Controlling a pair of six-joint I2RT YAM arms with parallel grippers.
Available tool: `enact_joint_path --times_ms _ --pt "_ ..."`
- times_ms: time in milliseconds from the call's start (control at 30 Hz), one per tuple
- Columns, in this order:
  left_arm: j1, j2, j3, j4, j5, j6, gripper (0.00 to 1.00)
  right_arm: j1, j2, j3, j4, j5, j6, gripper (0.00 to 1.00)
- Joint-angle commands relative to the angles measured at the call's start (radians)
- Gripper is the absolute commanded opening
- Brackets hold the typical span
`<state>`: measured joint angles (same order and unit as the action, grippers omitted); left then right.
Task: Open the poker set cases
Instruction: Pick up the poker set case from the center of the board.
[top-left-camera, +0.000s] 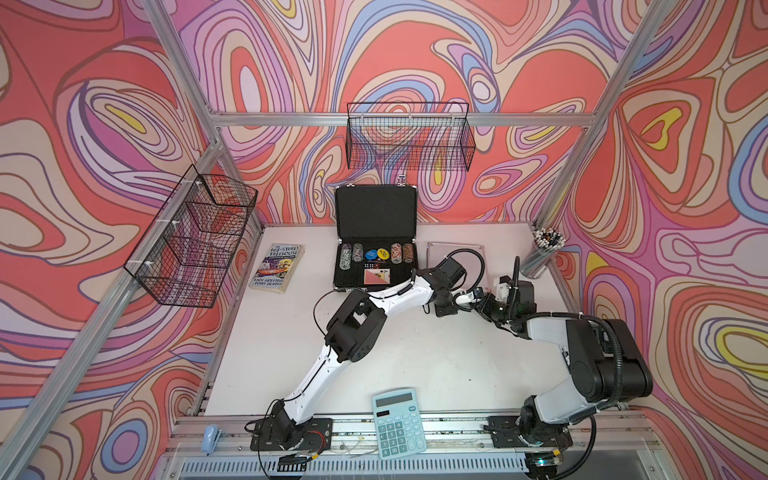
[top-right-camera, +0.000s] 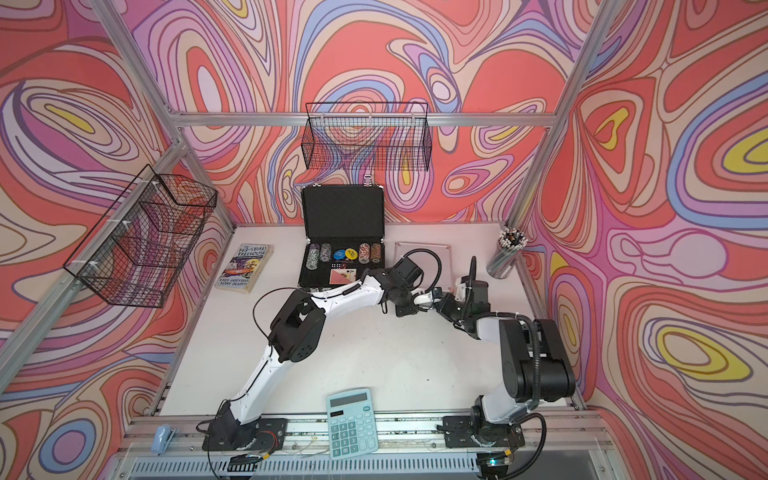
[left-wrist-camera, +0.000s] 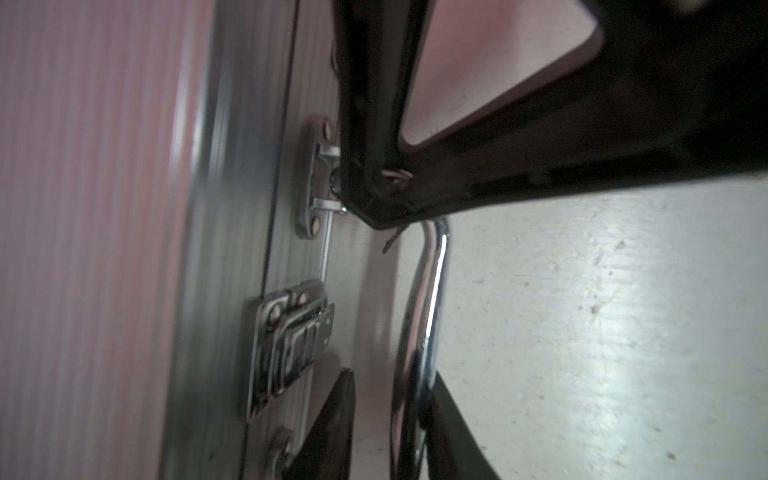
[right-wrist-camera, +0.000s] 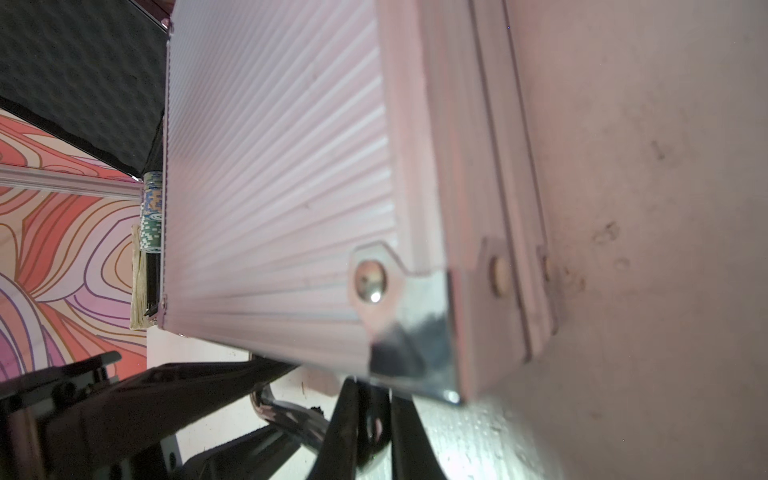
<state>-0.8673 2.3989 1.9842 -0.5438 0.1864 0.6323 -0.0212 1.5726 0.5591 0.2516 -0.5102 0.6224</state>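
Your large black poker case (top-left-camera: 376, 237) stands open; the ribbed silver aluminium case (right-wrist-camera: 270, 166) lies shut, yet to do. Your right hand (right-wrist-camera: 365, 415) is closed; whether your left hand (left-wrist-camera: 374, 299) grips anything, I cannot tell.

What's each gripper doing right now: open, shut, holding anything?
Left gripper: open, jaws astride the chrome handle of the silver case, no grip seen.
Right gripper: shut beside that handle; whether it pinches it cannot be told.

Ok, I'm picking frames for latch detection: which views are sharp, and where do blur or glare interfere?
Both top views: sharp overall, open black poker case and light-blue calculator crisp. Left wrist view: ribbed silver aluminium case soft, its metal latch blurred, glare streak on the chrome handle. Right wrist view: the case's shiny corner cap out of focus.
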Motion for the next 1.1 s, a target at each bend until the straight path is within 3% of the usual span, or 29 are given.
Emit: enact_joint_path --times_ms 0,200,500,767,1067 --pt "-0.005 0.019 0.015 -0.063 -0.005 0.021 0.18 -0.016 -0.063 0.052 0.100 -0.039 -0.014 0.05" --pt "-0.005 -0.004 0.018 -0.058 0.051 -0.013 0.01 -0.048 -0.099 0.047 0.040 -0.016 -0.053 0.16" --pt "-0.003 0.001 0.165 -0.138 0.149 -0.119 0.00 -0.153 -0.201 0.028 -0.081 -0.004 -0.095 0.38" --pt "-0.002 -0.016 0.307 -0.188 0.194 -0.201 0.00 -0.203 -0.249 -0.038 -0.075 -0.027 -0.051 0.41" --pt "0.017 -0.056 0.339 -0.141 0.263 -0.380 0.00 -0.208 -0.329 -0.056 -0.135 -0.042 -0.006 0.41"
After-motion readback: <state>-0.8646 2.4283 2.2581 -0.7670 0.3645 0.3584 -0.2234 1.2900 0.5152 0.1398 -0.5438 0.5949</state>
